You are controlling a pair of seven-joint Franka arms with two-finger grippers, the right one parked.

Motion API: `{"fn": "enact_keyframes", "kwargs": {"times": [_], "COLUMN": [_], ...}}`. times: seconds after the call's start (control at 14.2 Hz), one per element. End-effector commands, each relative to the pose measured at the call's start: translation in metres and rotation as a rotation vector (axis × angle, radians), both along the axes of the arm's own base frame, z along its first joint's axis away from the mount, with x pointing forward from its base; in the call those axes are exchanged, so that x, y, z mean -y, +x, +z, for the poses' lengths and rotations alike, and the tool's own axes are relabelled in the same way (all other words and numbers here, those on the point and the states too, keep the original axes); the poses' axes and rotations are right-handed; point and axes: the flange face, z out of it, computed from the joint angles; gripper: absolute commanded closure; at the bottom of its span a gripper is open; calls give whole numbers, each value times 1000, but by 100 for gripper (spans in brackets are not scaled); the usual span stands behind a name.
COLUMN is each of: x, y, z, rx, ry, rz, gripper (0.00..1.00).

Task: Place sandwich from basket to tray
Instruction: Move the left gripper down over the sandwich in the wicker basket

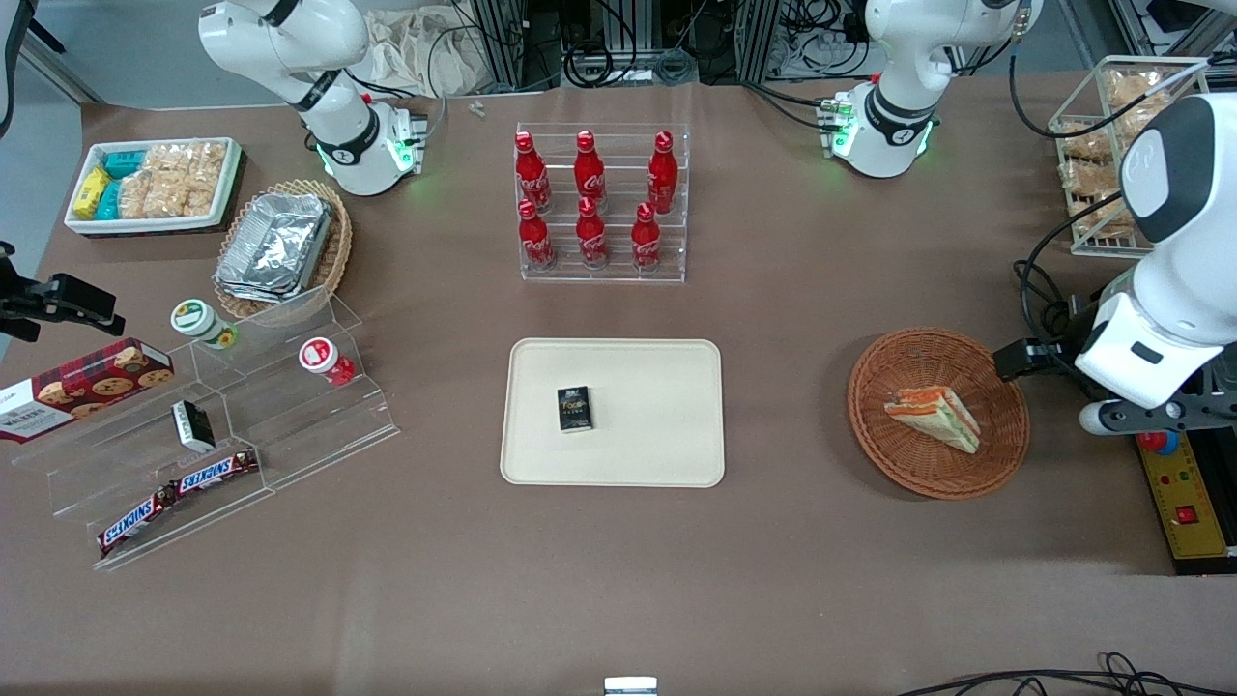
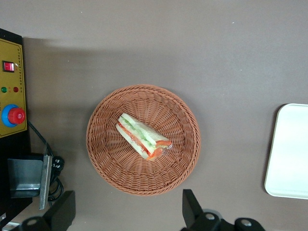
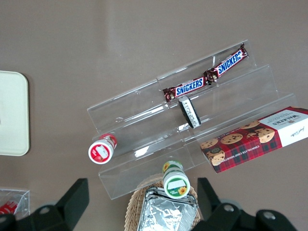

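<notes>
The sandwich point(image 1: 934, 418) is lying on its side in the round wicker basket point(image 1: 875, 425), clear of the rim. The cream tray point(image 1: 667, 425) is holding one small black box point(image 1: 574, 408). The gripper point(image 2: 126, 214) is hovering above the basket's edge, fingers spread wide apart.

Two Snickers bars point(image 3: 207, 81) lay end to end on a clear acrylic stepped stand point(image 3: 144, 115), a small black box point(image 3: 191, 112) just beside them. A red-lidded cup point(image 3: 101, 150) and a green-lidded cup point(image 3: 173, 179) sat on other steps. A cookie box point(image 3: 257, 138) lay alongside.
</notes>
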Motion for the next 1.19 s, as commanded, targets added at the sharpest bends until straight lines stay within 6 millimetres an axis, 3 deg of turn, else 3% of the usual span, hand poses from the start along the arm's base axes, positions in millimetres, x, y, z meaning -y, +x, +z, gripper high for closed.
{"fn": "enact_keyframes", "kwargs": {"times": [0.0,0.35,0.56,0.91,1.12], "x": [1,2,-5,-3,-3], "y": [3,2,-4,-8,1], "z": [3,-5,-31,-68,-127], "rx": [-5,-22,-75,-91,-79], "ry": [3,19,2,-30,-13], "rz": [17,1,42,477,763], "gripper": [0,0,0,0,0]}}
